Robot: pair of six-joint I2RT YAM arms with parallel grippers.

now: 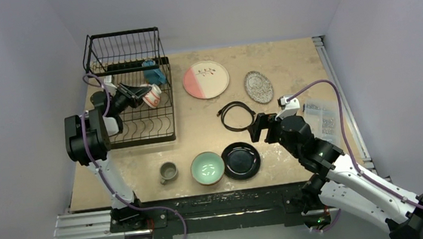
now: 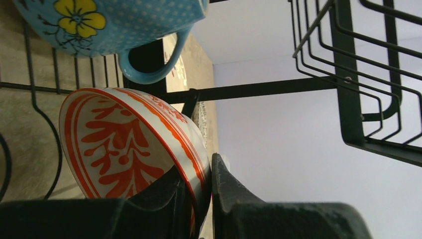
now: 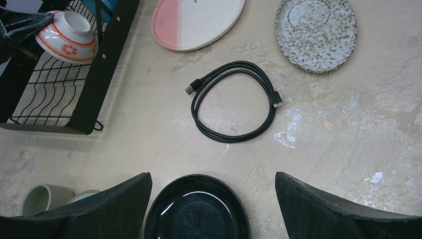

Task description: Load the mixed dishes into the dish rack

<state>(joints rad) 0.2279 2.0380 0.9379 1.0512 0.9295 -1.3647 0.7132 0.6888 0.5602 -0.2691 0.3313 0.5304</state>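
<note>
Black wire dish rack point(image 1: 138, 134) sits far left on the worktop point(image 1: 293, 62), with a blue dotted mug point(image 1: 155, 75) in it by the raised basket. The red-patterned bowl point(image 1: 152, 95) is tipped on its side over the lower slotted tray, its rim pinched in the left gripper point(image 2: 209, 191). Lying flat right of the rack are the pink-and-white plate point(image 1: 206, 79) and the speckled grey plate point(image 1: 258, 86). Up front in a row: grey cup point(image 1: 168, 172), mint-green bowl point(image 1: 207, 168), black plate point(image 1: 241, 160).

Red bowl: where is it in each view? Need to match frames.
Top external: red bowl left of centre, over the rack, held by the left gripper.
Left wrist: bowl lower left, rim pinched in the jaws.
Right wrist: bowl in the top-left corner.
Shared landmark: the rack.
</note>
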